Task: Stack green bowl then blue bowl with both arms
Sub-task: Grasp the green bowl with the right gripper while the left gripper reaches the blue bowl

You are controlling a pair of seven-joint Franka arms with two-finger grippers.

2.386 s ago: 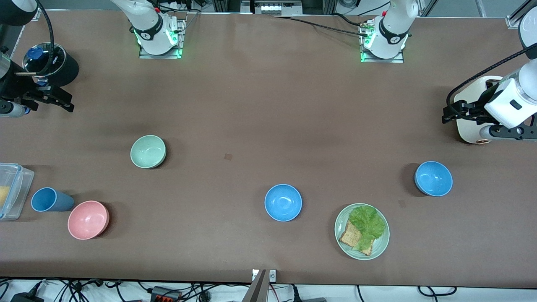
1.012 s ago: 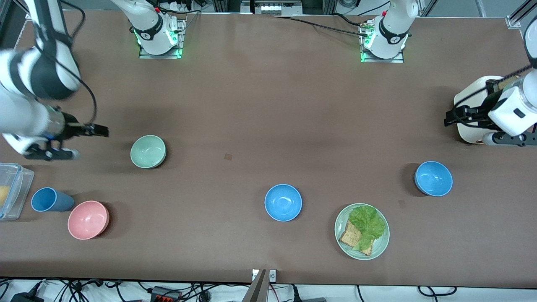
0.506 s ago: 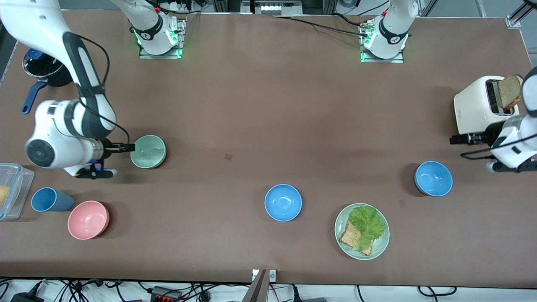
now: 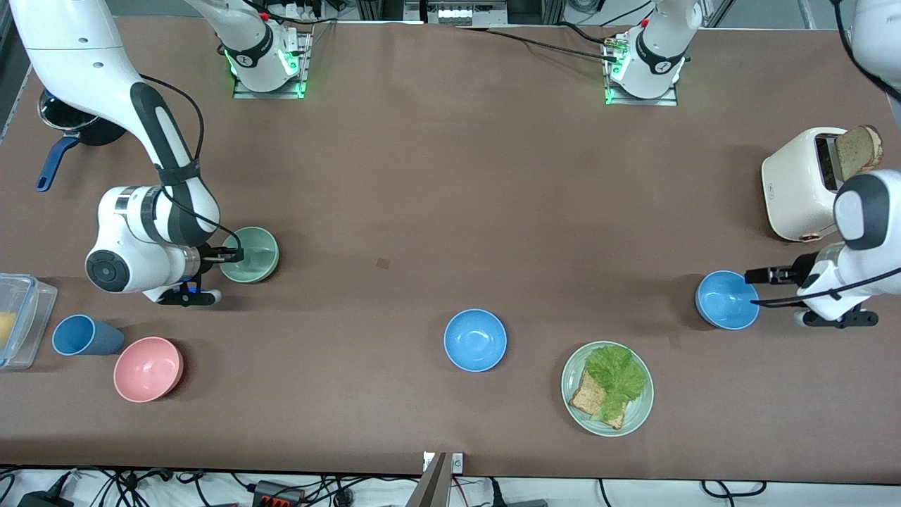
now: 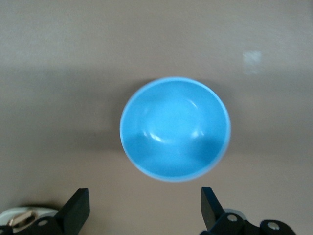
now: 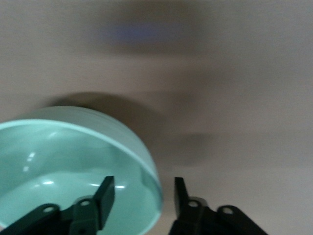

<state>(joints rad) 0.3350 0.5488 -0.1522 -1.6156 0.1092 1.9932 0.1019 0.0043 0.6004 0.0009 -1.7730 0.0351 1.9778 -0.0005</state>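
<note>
So nothing is stacked yet, by my reckoning: every bowl sits alone on the table (image 4: 450, 176), and both of my grippers are only lining up their first grasps. My right gripper (image 4: 232, 251) is down at the green bowl (image 4: 252, 255), which lies in the left-middle of the front view; in the right wrist view my fingers (image 6: 105, 192) are spread, one inside the bowl and the other outside its wall, straddling the rim without pinching it yet. My left gripper (image 4: 764, 275) is at the right edge of the front view, just beside the blue bowl (image 4: 727, 300) nearest the left arm's end of the table. In the left wrist view that bowl fills the centre of the frame, while my two fingertips (image 5: 78, 205) stand wide apart at the bottom corners, clear of it. A second blue bowl (image 4: 475, 340) rests untouched at lower centre, beside the plate (image 4: 574, 401) of lettuce and toast. The pink bowl (image 4: 148, 369) and blue cup (image 4: 79, 335) wait at lower left, the toaster (image 4: 795, 184) at upper right. Still to come, I judge: pinching the green rim, lifting, setting it into place, then bringing the blue bowl onto it.
</note>
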